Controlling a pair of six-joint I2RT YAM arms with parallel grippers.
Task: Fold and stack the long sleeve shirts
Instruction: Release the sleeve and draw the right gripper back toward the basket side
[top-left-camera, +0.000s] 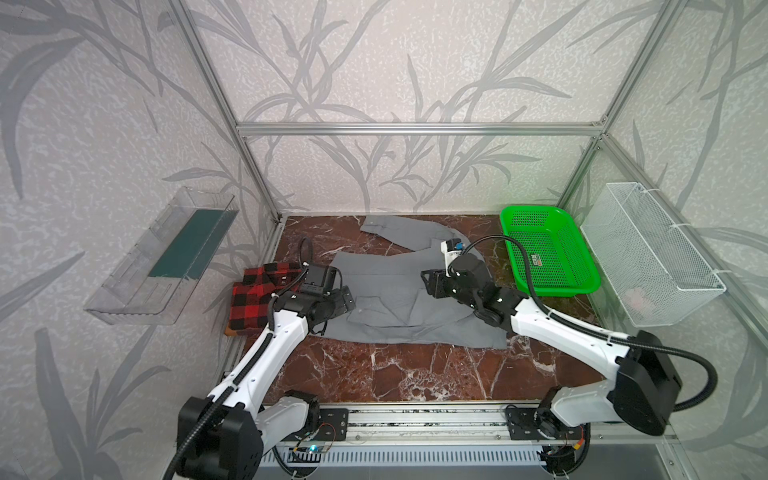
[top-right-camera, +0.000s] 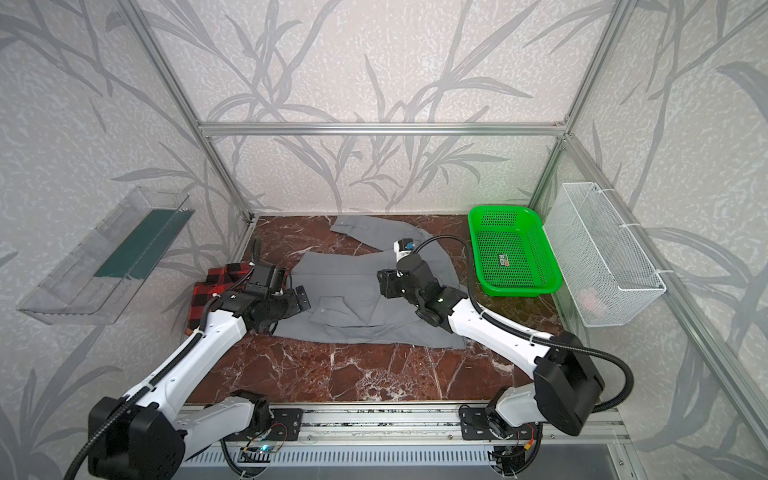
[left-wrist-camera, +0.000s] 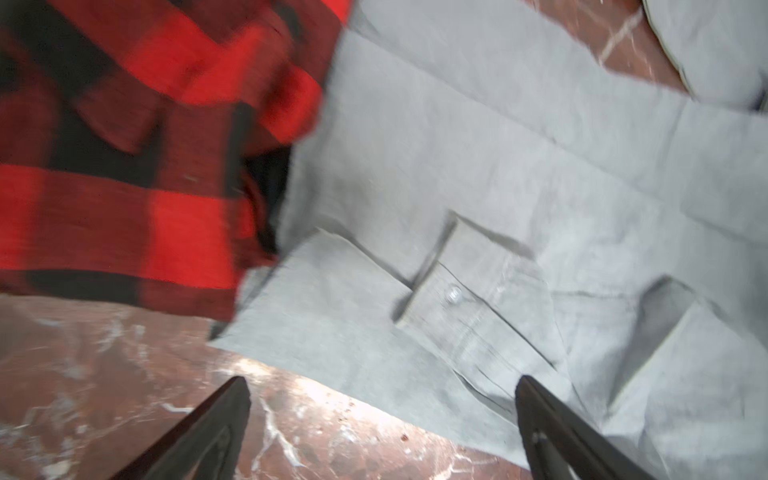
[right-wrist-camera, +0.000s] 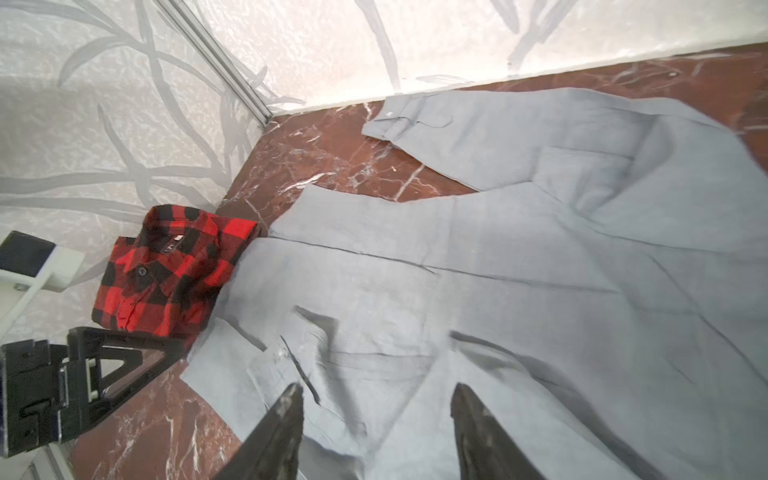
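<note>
Item 1. My left tool (top-left-camera: 348, 300) (left-wrist-camera: 382, 415): jaws stood wide apart with nothing between them. It hung over the grey shirt's edge, with bare tabletop (top-left-camera: 415, 374) directly under its tips.

Item 2. My right tool (top-left-camera: 429, 283) (right-wrist-camera: 378, 419): jaws were parted and gripped nothing. It was aimed across the cloth toward my left tool.

Item 3. Grey shirt (top-left-camera: 395, 299) (top-right-camera: 353, 291) (right-wrist-camera: 498, 270): it lay spread flat on the tabletop, under and between both tools. One sleeve was folded over the body, its buttoned cuff (left-wrist-camera: 465, 299) just ahead of my left tool. The other sleeve (top-left-camera: 386, 226) stretched away beyond my right tool toward the back wall.

Item 4. Plaid shirt (top-left-camera: 253, 299) (top-right-camera: 208, 291) (right-wrist-camera: 166, 270): it was folded with the collar uppermost. It lay just beside my left tool, on the side away from my right tool, and touched the grey shirt's edge.

Item 5. Green basket (top-left-camera: 548, 257): it sat behind my right tool on its outer side, near the grey shirt.
</note>
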